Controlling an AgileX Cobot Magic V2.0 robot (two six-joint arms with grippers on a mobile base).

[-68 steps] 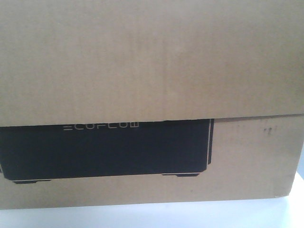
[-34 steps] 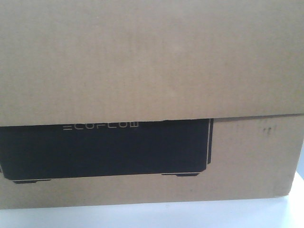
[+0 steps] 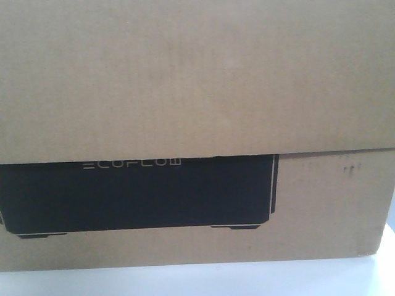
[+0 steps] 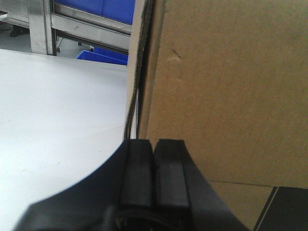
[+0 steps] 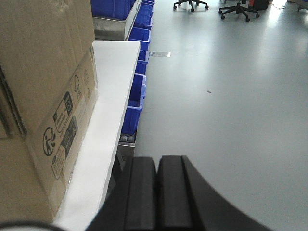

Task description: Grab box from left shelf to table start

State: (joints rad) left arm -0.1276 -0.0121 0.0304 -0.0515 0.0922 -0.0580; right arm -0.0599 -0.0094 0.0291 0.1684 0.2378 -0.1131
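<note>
Not much of the robot shows, just matte black gripper hardware. The left gripper [image 4: 154, 144] has two chunky rectangular black fingers [image 4: 138, 168] with rounded top corners on a curved black base. The right gripper [image 5: 157, 163] looks identical: same blocky black fingers [image 5: 171, 190], same smooth curved housing.

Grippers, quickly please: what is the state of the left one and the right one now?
Left gripper: closed, holding nothing, beside the box.
Right gripper: closed, holding nothing.

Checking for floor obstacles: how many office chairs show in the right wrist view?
2, both partly cropped at the top edge: one chair at top centre, another chair right of it. More may be out of frame.
</note>
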